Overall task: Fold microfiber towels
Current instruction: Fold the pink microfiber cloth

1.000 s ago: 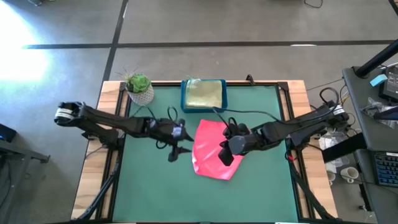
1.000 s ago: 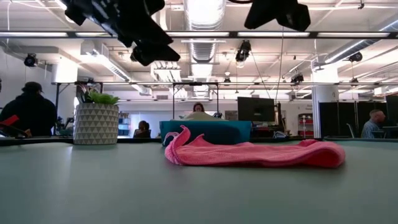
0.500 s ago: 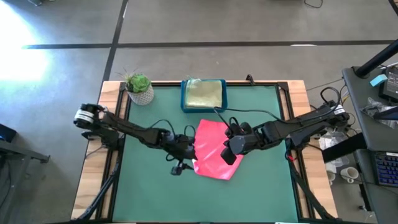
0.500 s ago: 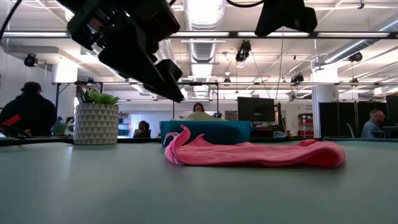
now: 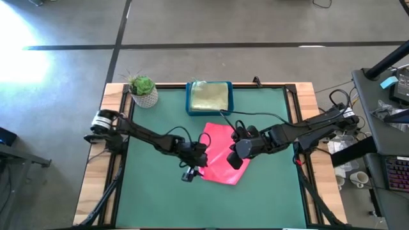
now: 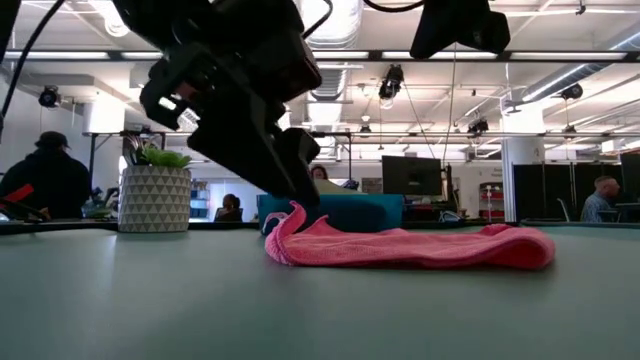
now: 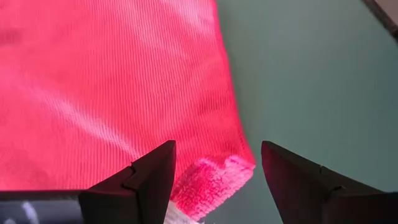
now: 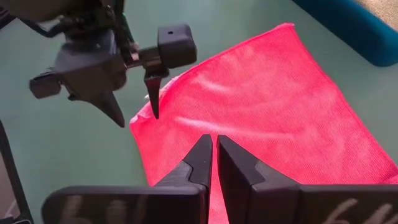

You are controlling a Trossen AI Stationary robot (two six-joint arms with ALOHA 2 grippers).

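Low view puts the bare green table nearest, and on it the hot pink towel, lying flat with one corner curled up at its left end. The left gripper reaches down to that raised corner, its fingers pointing at the cloth. In the left wrist view the two dark fingers stand apart, one over the pink cloth and one over the bare table, with the towel's folded-under corner between them; they are not clamped on it.

Seen from the high view, the pink towel lies near the middle of the table, slightly skewed, with the left gripper at its near-left corner and the right gripper poised over its right part. The right wrist view shows that gripper's fingers pressed together above the pink cloth, holding nothing.

Farther back on the table stand a blue tray with a pale yellow towel in it and, to its left, a potted plant. Beyond the table, people sit in the room.
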